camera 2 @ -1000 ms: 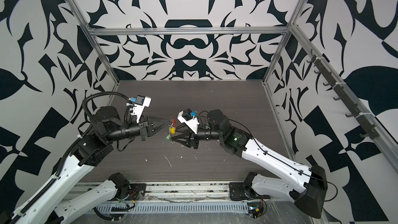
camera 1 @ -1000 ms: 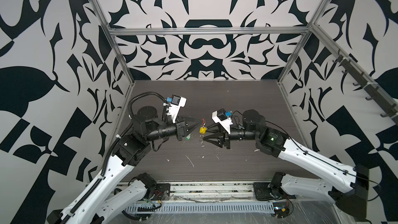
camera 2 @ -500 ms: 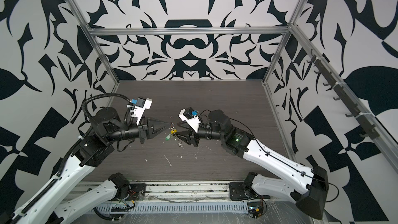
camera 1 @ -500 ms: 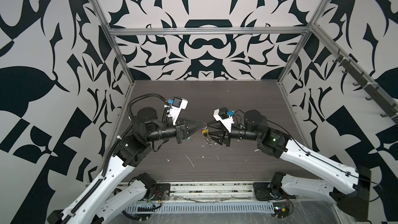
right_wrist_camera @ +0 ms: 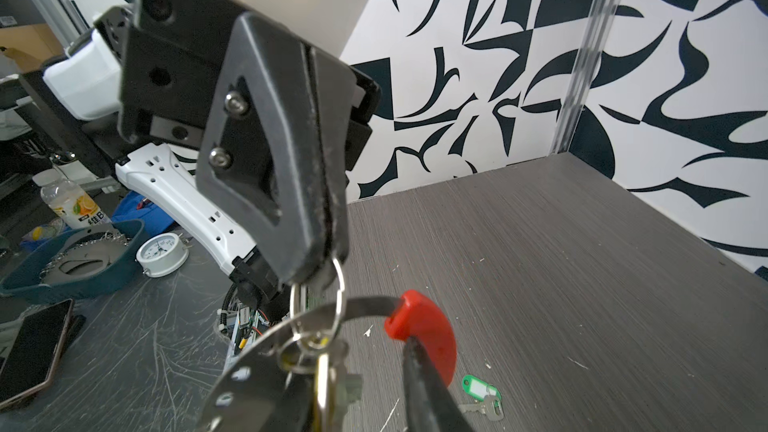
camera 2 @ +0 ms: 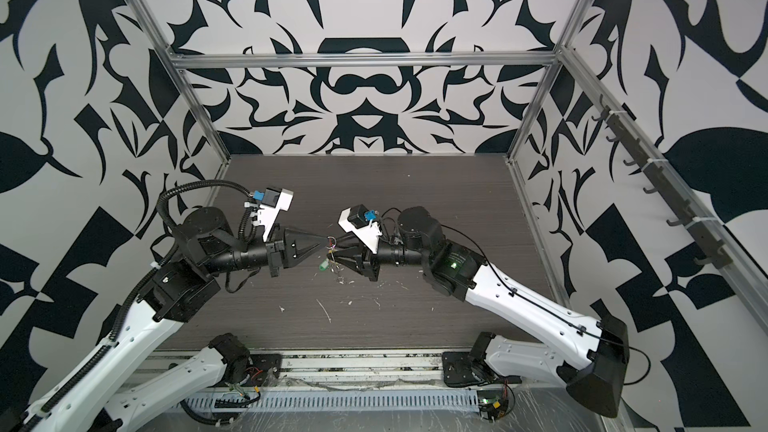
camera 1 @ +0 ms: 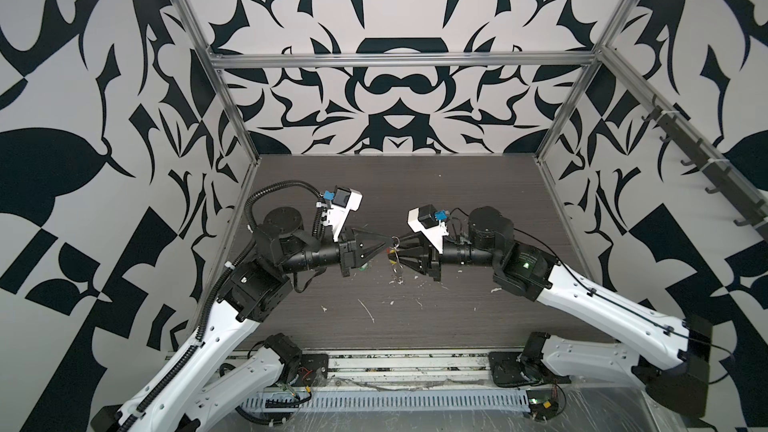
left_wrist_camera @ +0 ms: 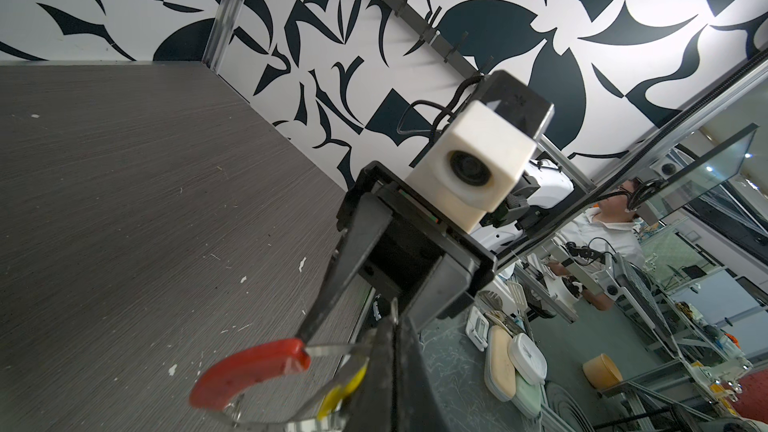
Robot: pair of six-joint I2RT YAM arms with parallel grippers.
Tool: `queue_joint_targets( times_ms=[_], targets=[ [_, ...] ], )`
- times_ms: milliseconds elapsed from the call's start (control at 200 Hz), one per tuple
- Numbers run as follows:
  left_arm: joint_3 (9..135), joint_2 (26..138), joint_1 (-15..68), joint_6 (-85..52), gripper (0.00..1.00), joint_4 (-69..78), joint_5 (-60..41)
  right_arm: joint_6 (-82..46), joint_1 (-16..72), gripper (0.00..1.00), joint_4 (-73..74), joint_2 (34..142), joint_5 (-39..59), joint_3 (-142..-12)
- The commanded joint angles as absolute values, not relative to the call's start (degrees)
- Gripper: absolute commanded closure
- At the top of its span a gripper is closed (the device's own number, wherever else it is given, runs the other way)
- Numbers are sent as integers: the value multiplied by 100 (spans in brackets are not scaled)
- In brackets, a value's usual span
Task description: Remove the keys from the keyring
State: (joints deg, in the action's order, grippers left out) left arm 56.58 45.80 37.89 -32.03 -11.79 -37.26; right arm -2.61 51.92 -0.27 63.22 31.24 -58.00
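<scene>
While the black left gripper (camera 1: 387,239) is pinched fully together on a small silver split ring (right_wrist_camera: 340,284), the large thin grey metal keyring (right_wrist_camera: 365,305) hangs from that ring. It is held up off the dark wood-grain table (camera 1: 415,201), between the tips of the two arms. A red plastic sleeve (right_wrist_camera: 424,322) covers one arc of the hoop.

The black right gripper (camera 1: 397,250) meets the left one tip to tip near the middle of the table. Its jaws stand partly apart, astride the hoop, and in the right wrist view one dark finger (right_wrist_camera: 419,380) lies against the red sleeve. Whether those jaws actually clamp the hoop I cannot tell.

The yellow-headed key (left_wrist_camera: 345,384) is on the keyring, dangling just below the grippers, with several little silver rings bunched beside it. The green-headed key (right_wrist_camera: 480,390), with its white label and silvery blade, lies flat on the table, off the keyring. In both top views it sits just on the near side of the meeting tips, a little to the left. White flecks (camera 1: 368,311) are scattered over the table nearer the arms' bases.
</scene>
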Motion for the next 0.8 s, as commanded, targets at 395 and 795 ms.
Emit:
queue_joint_targets(
  times_ms=[395, 795],
  targets=[
    [5921, 4417, 3796, -2481, 100, -2166, -3718, 564, 5212, 100, -1802, 6419, 3308, -6989],
    [5994, 4397, 3797, -2358, 100, -2435, -3788, 1123, 5212, 100, -2716, 6796, 3331, -7748]
  ],
)
